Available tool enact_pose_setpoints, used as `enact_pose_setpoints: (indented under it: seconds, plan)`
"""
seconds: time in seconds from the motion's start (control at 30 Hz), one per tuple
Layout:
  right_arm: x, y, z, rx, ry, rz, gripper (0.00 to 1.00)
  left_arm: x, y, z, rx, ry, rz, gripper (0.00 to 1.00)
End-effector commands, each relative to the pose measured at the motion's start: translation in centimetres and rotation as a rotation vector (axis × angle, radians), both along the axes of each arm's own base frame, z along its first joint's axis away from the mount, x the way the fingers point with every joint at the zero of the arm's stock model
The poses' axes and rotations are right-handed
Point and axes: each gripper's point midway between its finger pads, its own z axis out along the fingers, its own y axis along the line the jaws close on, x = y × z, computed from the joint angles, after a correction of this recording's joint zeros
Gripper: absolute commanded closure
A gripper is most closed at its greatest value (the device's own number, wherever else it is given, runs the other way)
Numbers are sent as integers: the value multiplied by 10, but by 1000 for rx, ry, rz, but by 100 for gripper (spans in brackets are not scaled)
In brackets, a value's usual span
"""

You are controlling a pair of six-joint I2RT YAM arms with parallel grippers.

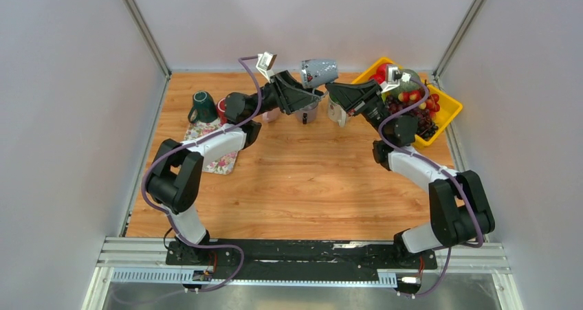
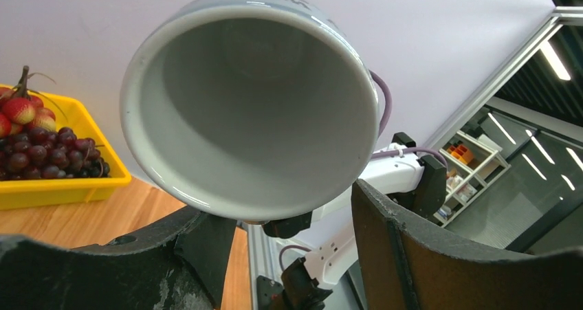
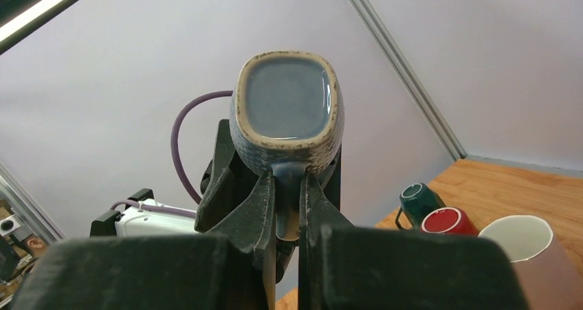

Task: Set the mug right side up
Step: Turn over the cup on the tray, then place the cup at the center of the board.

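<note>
Right fingers [image 3: 251, 207] are clamping a speckled, glazed mug [image 3: 287, 104] by its handle [image 3: 289, 186]; left fingers [image 2: 412, 248] are flanking the round rim [image 2: 130, 111], grip unclear.

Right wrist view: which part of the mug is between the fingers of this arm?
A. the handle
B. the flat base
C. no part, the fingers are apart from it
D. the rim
A: the mug turns its base to the camera, and its handle sits pinched between the right fingers.
</note>
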Motion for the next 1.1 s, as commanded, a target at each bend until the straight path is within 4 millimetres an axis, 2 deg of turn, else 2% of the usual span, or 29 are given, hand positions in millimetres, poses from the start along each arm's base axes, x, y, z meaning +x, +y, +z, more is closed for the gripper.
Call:
enact_pose_setpoints:
  seconds: [0.0,0.57,0.77,0.93,1.07]
  plan:
    - [-16,-2,19,38,-112,-9,100,-16,7,29,-62,-111,2,33]
    - [-33,1,11,40,-95,13,100,-11,22,43,-92,-112,40,67]
    - [-34,2,9,23,-116,9,100,-7,26,45,-100,-89,51,81]
    - [-30,5,3,5,-118,9,100,-5,30,44,-106,-68,65,99]
    - [-26,6,0,-2,-110,6,100,-4,33,42,-105,-63,71,100]
